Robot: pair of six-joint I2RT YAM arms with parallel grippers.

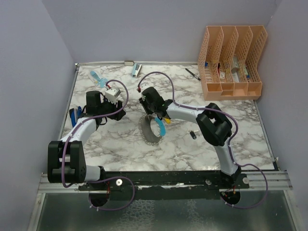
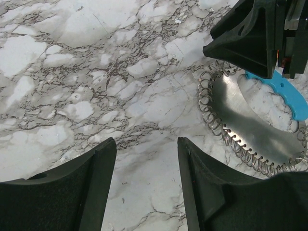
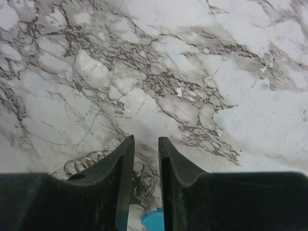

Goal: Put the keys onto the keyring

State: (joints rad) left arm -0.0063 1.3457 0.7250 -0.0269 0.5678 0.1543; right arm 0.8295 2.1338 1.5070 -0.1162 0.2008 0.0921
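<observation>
Hovering beside the keyring (image 2: 226,120), our left hand (image 2: 145,142) gapes wide (empty). Our right hand (image 3: 146,140) straddles it narrowly; we cannot tell any grip.

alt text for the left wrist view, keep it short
The left gripper is open over a white-and-gray marble table, with nothing between its black fingers. At right is the keyring, a gray loop edged with wire coils, with one light-blue section. The black right gripper overlaps its top edge.

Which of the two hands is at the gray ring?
The right hand, slightly open right over the keyring's coiled edge by its blue section. The left hand hangs wide open over bare marble beside it.
</observation>
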